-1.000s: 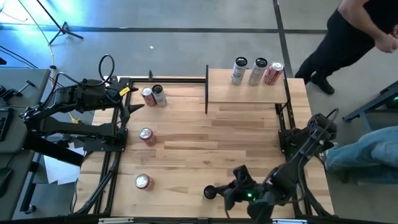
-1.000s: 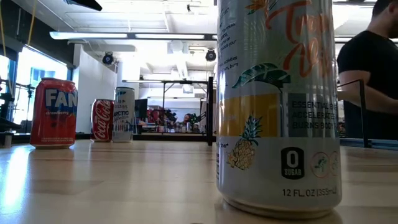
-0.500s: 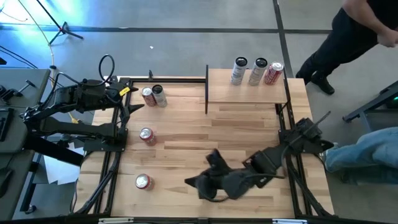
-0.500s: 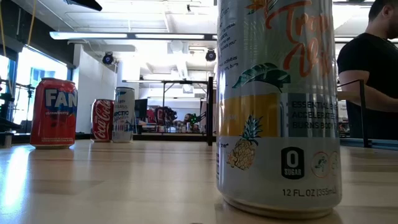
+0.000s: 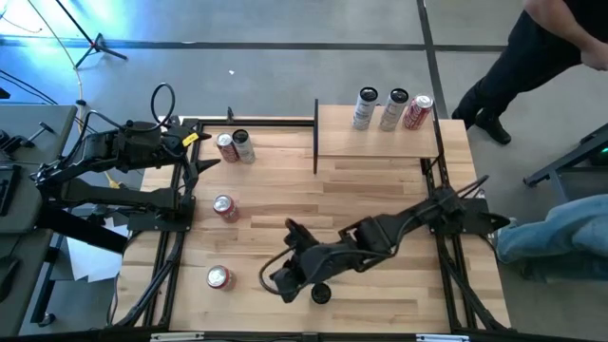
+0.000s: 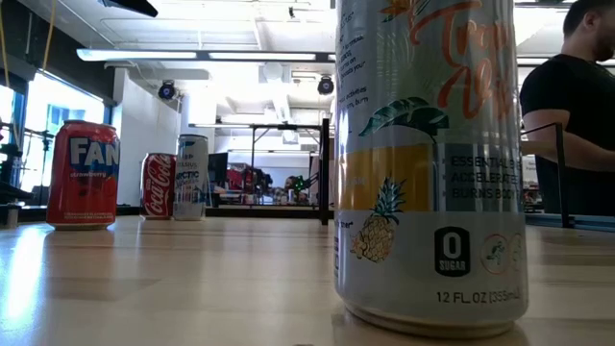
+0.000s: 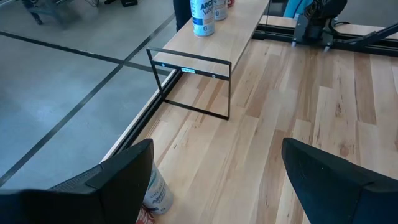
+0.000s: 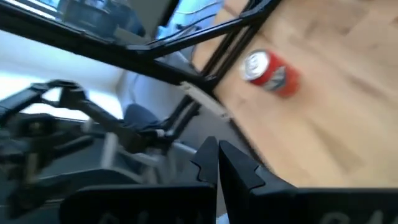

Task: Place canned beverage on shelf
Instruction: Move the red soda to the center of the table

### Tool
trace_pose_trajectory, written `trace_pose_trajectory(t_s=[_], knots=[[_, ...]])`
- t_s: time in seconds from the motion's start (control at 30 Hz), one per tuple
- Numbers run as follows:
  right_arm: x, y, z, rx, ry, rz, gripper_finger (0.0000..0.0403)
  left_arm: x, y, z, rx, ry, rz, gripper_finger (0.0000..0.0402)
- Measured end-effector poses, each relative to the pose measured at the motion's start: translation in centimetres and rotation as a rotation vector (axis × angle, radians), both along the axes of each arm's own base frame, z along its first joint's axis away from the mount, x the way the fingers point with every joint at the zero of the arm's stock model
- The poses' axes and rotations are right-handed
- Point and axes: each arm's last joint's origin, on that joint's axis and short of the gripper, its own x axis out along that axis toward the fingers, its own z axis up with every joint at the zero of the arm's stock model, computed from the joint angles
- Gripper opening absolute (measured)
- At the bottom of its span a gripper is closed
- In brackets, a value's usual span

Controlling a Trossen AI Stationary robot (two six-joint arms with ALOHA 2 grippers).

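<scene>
While the tall pale silver can printed with a pineapple and green leaves (image 6: 430,163) fills the nearest part of the low view, standing upright on the striped light-wood tabletop (image 5: 380,195), the right gripper (image 5: 273,279) reaches high over the near middle of that tabletop with its two dark fingers (image 8: 239,168) pressed together and nothing between them. It points toward a red can with a silver top (image 5: 219,276) standing near the table's near left corner, close by but apart from it; the right wrist view shows that same can past the closed fingertips, blurred.

Farther back on the left side stands a second red can (image 5: 225,207), upright and alone. Beyond it, near the far left edge, a red can (image 5: 227,146) and a grey can with a dark top (image 5: 242,145) stand just beside each other. The left gripper (image 5: 203,161) waits next to this pair at the table's left edge, its jaws spread wide and holding nothing.

At the far right sits the small light-wood shelf with a thin black metal frame (image 5: 375,142), raised on its posts. Three cans stand upright in a row along its back edge: two tall silver-white ones (image 5: 366,108) (image 5: 394,109) and a red one (image 5: 417,111).

Beyond the table a person in dark clothes (image 5: 532,47) stands on the grey floor.
</scene>
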Motion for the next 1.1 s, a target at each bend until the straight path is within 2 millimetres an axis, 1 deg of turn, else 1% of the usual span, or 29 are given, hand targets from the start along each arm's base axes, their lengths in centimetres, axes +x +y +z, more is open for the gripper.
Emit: trace_pose_trajectory(t_s=[0.13,0.2,0.27,0.47,0.63,0.83,0.9,0.97,1.03,1.1], knots=[[0.0,-1.3,-0.7,-0.114,0.067,-0.02,0.0,0.0,0.0,0.0,0.0,0.0,0.0,0.0335],[0.5,-1.8,-1.3,-0.147,0.08,-0.022,0.0,0.0,0.0,0.0,0.0,-0.001,0.0,0.0335],[1.2,-1.8,-2.2,-0.17,0.094,-0.009,0.0,0.0,0.0,0.0,0.0,0.0,0.0,0.0335],[3.1,-2.4,-4.4,-0.223,0.12,0.097,0.0,0.0,0.0,0.0,0.0,0.0,0.0,0.0335],[4.1,-4.3,-6.0,-0.296,0.195,0.122,0.0,0.0,0.0,0.0,0.0,-0.001,0.0,0.0335],[4.5,-6.6,-7.0,-0.352,0.284,0.143,0.0,0.0,0.0,0.0,0.0,0.0,0.0,0.0335],[4.5,-7.0,-7.2,-0.369,0.298,0.153,0.0,0.0,0.0,0.0,0.0,-0.001,0.0,0.0335],[4.4,-7.2,-6.7,-0.394,0.285,0.151,0.0,0.0,0.0,0.0,0.0,0.0,0.0,0.0335],[3.8,-7.4,-5.7,-0.429,0.277,0.13,0.0,0.0,0.0,0.0,0.0,-0.001,0.0,0.0335],[2.6,-7.7,-4.2,-0.479,0.283,0.097,0.0,0.0,0.0,0.0,0.0,-0.001,0.0,0.0335]])
